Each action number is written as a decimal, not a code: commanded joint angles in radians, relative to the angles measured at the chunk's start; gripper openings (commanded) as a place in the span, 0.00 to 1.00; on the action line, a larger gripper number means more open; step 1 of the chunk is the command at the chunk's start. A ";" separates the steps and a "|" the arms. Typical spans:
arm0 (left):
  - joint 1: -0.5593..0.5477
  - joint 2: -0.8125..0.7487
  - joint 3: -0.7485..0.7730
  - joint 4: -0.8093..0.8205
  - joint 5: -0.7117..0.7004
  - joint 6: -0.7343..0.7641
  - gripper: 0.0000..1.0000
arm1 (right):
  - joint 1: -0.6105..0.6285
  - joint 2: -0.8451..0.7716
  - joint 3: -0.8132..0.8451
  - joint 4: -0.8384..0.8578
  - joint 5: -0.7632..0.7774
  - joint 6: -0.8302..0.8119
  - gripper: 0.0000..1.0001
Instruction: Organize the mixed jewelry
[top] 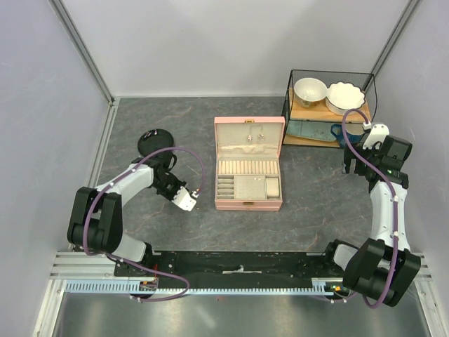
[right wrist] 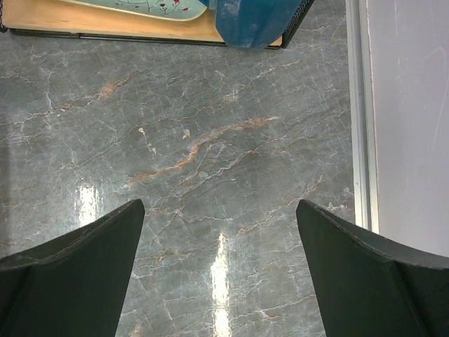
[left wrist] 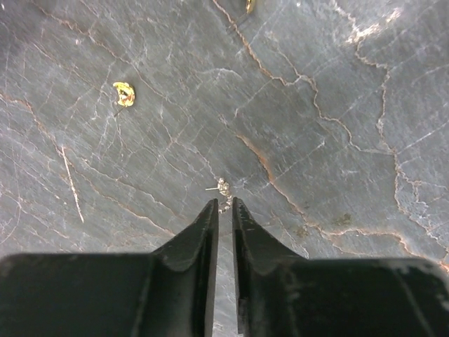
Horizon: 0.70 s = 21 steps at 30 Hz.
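Left gripper (left wrist: 224, 203): low over the grey stone-patterned surface (left wrist: 337, 140), jaws parted by only a thin slit, nothing clearly pinched.
Right gripper (right wrist: 219, 203): jaws spread wide and empty, above bare surface near the wire rack (top: 330, 105).
Mixed jewelry: a pale silver stud (left wrist: 223, 189) lies on the surface right at the left jaw tips; whether it touches them cannot be told. A gold piece (left wrist: 124, 93) sits well apart, up and to the left; another gold fleck (left wrist: 250, 5) shows at the top edge.
Handling: judged featherlight, hard, slick and easy to flick away. A tip pinch across the stud's body, straight from above, looks safest; its thin post would likely slip or bend.
Pink box (top: 249, 165): open, lid laid back, ring rolls and small compartments showing; tiny items hang inside the lid, too small to name.
Black dish (top: 156, 142): beside the left arm, contents not discernible.
Rack contents: two white bowls (top: 309, 91) on its wooden shelf.
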 commanded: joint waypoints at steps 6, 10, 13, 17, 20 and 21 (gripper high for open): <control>-0.018 -0.003 0.043 -0.060 0.093 0.348 0.28 | -0.005 -0.002 -0.013 0.015 0.002 -0.008 0.98; -0.018 -0.024 0.052 -0.060 0.101 0.256 0.34 | -0.005 -0.005 -0.016 0.017 0.005 -0.010 0.98; -0.019 -0.041 0.052 -0.047 0.101 0.150 0.42 | -0.005 -0.003 -0.015 0.015 0.002 -0.011 0.98; -0.019 -0.083 0.029 0.010 0.102 -0.030 0.51 | -0.005 0.000 -0.013 0.018 -0.001 -0.010 0.98; -0.021 -0.094 0.008 0.064 0.096 -0.144 0.52 | -0.005 0.001 -0.012 0.018 -0.001 -0.008 0.98; -0.025 -0.098 0.000 0.082 0.087 -0.169 0.52 | -0.005 0.003 -0.010 0.018 -0.001 -0.007 0.98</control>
